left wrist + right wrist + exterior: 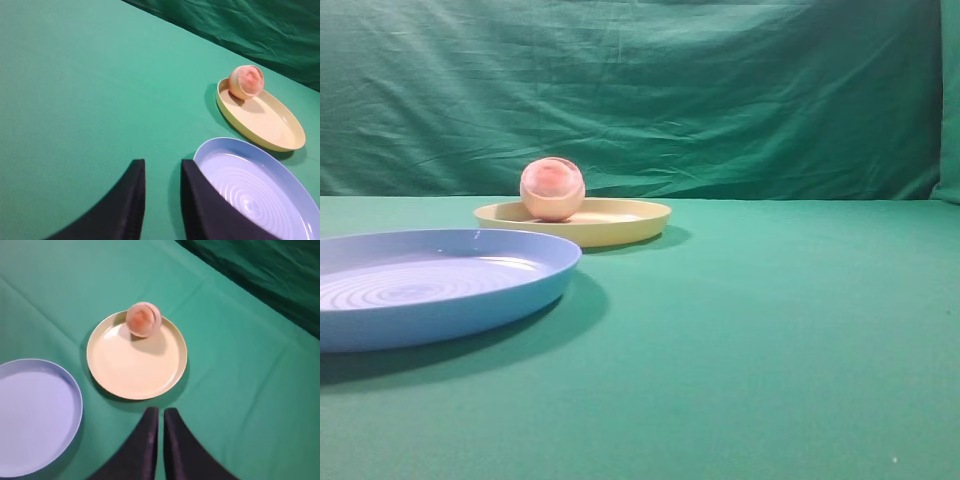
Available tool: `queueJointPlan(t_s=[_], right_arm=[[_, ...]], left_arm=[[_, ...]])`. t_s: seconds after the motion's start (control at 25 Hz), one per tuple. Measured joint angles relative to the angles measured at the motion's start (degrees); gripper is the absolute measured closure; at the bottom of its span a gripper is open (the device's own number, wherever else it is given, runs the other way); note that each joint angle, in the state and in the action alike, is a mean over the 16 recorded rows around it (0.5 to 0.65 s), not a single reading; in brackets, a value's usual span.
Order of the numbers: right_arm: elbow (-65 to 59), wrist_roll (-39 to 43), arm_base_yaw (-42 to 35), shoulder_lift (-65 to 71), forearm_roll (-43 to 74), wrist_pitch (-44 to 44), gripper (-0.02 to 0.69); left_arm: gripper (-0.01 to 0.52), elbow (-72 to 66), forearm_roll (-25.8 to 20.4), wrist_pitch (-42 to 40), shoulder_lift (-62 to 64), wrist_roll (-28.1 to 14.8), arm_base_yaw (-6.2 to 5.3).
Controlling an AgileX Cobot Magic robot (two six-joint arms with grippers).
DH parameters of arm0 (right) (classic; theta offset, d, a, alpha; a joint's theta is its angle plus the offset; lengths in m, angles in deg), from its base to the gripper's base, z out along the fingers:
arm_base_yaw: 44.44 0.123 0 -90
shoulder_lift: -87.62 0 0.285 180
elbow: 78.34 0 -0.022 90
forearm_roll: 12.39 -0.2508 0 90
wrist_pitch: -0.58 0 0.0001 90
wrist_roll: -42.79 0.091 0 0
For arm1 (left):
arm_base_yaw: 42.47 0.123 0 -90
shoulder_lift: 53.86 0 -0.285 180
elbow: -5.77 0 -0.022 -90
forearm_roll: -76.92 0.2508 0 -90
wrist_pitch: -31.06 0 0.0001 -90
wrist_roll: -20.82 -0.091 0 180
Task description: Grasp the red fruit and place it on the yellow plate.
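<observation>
The red fruit (pixel 143 319) sits inside the yellow plate (pixel 165 375), against its far rim, so I judge it placed. My right pincer (pixel 160 427) is nearly together and empty, my left pincer (pixel 162 187) slightly apart; I'd draw clear without nudging the plate.

Table (pixel 800 340): flat, covered in green cloth, fills the lower frame of the high view. Yellow plate (pixel 620 222): lies directly on the cloth, centre-left, toward the back. Blue plate (pixel 470 290): larger, ringed inside, lies on the cloth at lower left, near the yellow plate but apart from it.
</observation>
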Motion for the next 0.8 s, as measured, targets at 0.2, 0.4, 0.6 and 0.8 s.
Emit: queueJointPlan(t_s=[0.2,0.4,0.6,0.8], right_arm=[[-17.31,0.93,0.0,-10.84,-1.07,-9.01,0.665],[-31.46,1.35,0.0,-21.22,-1.89,-14.98,0.665],[-40.55,1.42,0.0,-30.12,-1.96,-15.4,0.665],[-45.07,1.7,0.0,-36.95,-1.23,-13.29,0.665]], left_arm=[[0.357,0.0,0.0,0.0,0.0,0.0,0.0],[0.357,0.0,0.0,0.0,0.0,0.0,0.0],[0.357,0.0,0.0,0.0,0.0,0.0,0.0],[0.357,0.0,0.0,0.0,0.0,0.0,0.0]])
